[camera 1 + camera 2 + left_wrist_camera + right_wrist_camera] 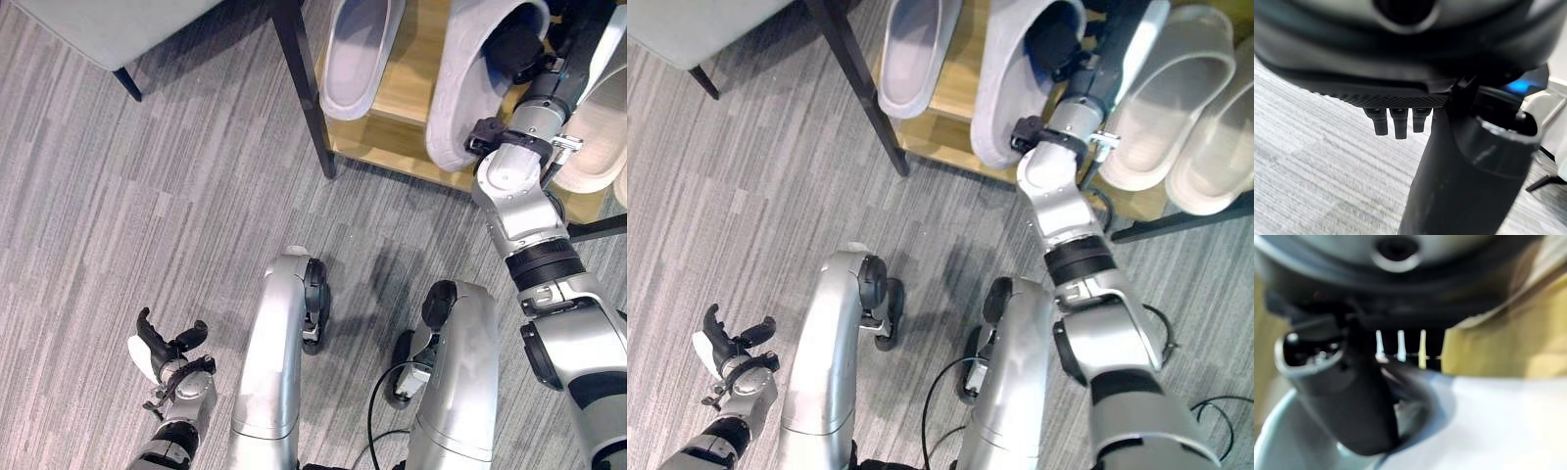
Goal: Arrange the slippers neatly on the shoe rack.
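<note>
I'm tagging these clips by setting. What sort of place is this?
Probably a home entryway or a mock-up of one: a wooden shoe rack holding pale slippers, grey striped carpet, and a grey seat on dark legs beside the rack.

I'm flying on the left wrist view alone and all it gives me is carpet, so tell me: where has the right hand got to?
Observer: The right hand is at the rack, in the opening of a grey slipper.
Operator: Is it gripping that slipper?
Observer: I cannot tell; its fingers are partly hidden.
Operator: What else is on the rack?
Observer: A second grey slipper on its left, and a beige slipper and an outer beige slipper on its right.
</note>
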You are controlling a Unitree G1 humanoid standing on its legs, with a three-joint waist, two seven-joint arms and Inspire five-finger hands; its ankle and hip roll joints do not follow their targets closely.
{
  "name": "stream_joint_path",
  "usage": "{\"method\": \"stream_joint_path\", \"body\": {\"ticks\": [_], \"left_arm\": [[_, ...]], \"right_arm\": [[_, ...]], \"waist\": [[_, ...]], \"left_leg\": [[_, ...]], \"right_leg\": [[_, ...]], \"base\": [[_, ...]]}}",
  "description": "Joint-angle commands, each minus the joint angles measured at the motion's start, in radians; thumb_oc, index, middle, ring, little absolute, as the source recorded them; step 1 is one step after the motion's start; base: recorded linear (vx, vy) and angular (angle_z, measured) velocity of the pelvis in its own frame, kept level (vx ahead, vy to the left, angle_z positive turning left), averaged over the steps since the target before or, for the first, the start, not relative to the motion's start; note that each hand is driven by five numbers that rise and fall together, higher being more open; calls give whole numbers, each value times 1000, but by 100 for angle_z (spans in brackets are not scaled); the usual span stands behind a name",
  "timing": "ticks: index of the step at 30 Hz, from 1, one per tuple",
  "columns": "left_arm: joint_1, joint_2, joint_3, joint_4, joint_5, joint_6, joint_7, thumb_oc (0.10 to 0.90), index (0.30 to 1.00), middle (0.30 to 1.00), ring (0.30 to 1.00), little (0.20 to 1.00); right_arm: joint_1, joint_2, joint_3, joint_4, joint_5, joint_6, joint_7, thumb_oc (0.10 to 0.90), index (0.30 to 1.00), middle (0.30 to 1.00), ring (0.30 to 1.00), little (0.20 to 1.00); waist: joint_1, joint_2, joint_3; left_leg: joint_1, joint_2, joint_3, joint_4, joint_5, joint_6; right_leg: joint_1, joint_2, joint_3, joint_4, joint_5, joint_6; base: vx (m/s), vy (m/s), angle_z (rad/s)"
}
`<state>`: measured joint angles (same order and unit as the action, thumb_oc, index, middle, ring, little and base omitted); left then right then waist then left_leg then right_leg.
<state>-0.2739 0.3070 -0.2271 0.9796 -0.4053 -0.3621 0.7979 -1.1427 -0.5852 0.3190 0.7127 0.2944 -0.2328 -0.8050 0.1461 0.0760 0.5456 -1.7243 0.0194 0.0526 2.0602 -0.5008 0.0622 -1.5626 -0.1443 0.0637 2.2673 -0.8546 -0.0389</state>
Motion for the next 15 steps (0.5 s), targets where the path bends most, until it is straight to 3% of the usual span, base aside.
{"method": "stream_joint_path", "body": {"ticks": [1, 15], "left_arm": [[25, 79, -27, -14, 55, -77, 59, 800, 900, 900, 900, 900], [38, 81, -77, 53, 56, -102, 39, 800, 900, 900, 900, 900]], "right_arm": [[-271, -72, 61, -37, -10, -108, -46, 400, 300, 300, 300, 300], [-388, -73, 182, 104, 29, -113, -48, 400, 300, 300, 300, 300]], "waist": [[28, -22, -26], [58, -57, -26]], "left_leg": [[154, -6, -146, 79, -247, -27], [154, -5, -151, 87, -282, -28]], "right_leg": [[25, -21, 91, 6, 102, -48], [29, -25, 99, -9, 109, -61]], "base": [[25, 41, -1], [8, 6, 0]]}}
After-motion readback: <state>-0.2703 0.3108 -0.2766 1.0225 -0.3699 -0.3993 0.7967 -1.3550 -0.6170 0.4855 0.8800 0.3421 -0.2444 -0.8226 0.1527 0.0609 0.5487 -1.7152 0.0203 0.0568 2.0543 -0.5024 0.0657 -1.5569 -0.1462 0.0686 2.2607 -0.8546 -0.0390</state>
